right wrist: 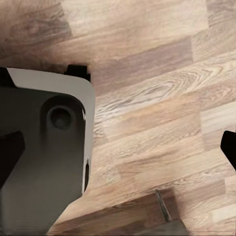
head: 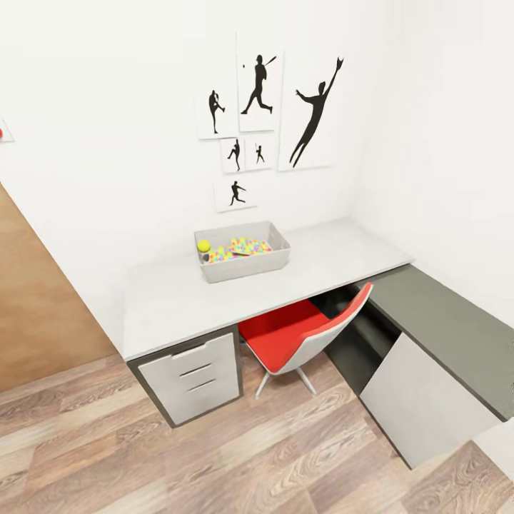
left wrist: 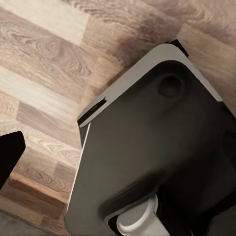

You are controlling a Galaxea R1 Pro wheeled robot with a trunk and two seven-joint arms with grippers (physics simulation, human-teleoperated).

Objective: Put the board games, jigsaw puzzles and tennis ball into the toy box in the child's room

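The toy box stands on the table against the back wall of the child's room. Inside it lie the tennis ball at one end and multicoloured jigsaw puzzle pieces beside it. No board games show on the table top, and the bed is out of view. My left gripper hangs over my dark base and the plank floor, with one dark fingertip at the frame's edge. My right gripper is open above the floor with nothing between its fingers.
A red chair is pushed under the table beside the white drawer unit. A lower dark grey cabinet runs along the right wall. Wood plank floor lies between me and the table. My base is below both grippers.
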